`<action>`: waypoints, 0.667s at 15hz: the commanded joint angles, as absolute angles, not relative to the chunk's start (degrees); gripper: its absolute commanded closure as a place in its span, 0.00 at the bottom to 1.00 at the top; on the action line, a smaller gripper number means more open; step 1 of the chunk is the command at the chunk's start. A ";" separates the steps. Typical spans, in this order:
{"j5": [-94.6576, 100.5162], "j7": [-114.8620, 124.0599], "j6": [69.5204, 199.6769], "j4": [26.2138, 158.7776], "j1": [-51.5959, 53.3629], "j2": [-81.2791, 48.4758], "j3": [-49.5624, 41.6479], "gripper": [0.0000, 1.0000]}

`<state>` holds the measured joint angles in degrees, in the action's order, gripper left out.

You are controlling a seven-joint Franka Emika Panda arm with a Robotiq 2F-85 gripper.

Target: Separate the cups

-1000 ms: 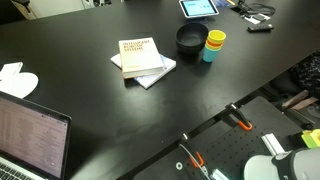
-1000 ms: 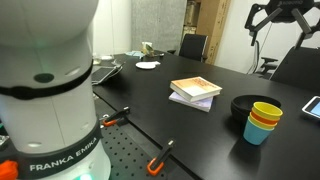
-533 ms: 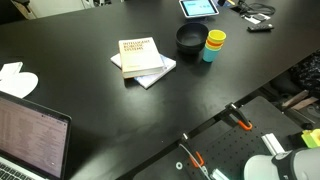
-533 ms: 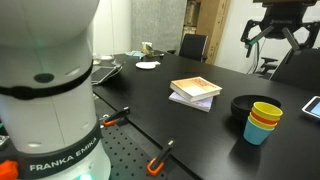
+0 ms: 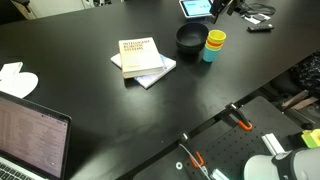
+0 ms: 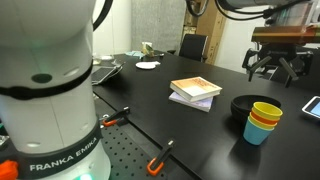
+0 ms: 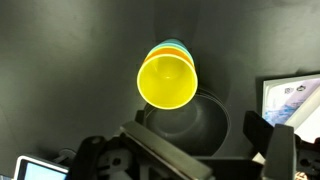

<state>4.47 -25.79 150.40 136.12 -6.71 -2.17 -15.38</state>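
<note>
The claw [image 6: 273,70] hangs high over the far end of the black table [image 5: 90,110], jaws spread as wide as they go and nothing between them. Below it stands the stack of cups [image 5: 213,45], upright on the tabletop; the yellow cup [image 7: 167,80] is nested on top, the orange cup [image 6: 262,122] shows as a band beneath it, and the teal cup [image 6: 256,135] is at the bottom. The black bowl [image 6: 243,104] sits just beside the stack; whether the two touch I cannot tell. Now the relation that matters: the stack's long axis runs straight up, and the wrist view looks almost directly down it into the yellow mouth. The stack lies below the claw and a little ahead of it, toward the top of that view; the bowl is the thing more nearly under the wrist. So my read is a short shift toward the stack, then a straight drop with a finger either side of the yellow rim; the danger is the bowl's wall crowding the nearer finger. The books [image 5: 143,58] lie well apart; the tablet [image 5: 197,8] rests beyond the bowl.
</note>
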 commanded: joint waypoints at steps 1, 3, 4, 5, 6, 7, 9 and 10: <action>7.60 -24.60 153.10 132.30 -9.50 -7.43 -14.24 0.00; 8.87 -24.01 153.69 130.66 -10.48 -9.41 -14.37 0.00; 9.38 -23.76 153.59 129.57 -11.01 -10.57 -14.48 0.00; 9.99 -23.50 153.52 128.56 -11.47 -11.75 -14.57 0.00; 11.32 -22.61 153.83 127.60 -11.73 -13.13 -14.87 0.00; 11.55 -22.78 153.68 126.77 -12.18 -14.16 -14.75 0.00; 12.00 -22.30 153.14 125.54 -12.88 -15.88 -14.56 0.00; 11.84 -22.51 152.94 125.17 -13.27 -16.44 -14.42 0.00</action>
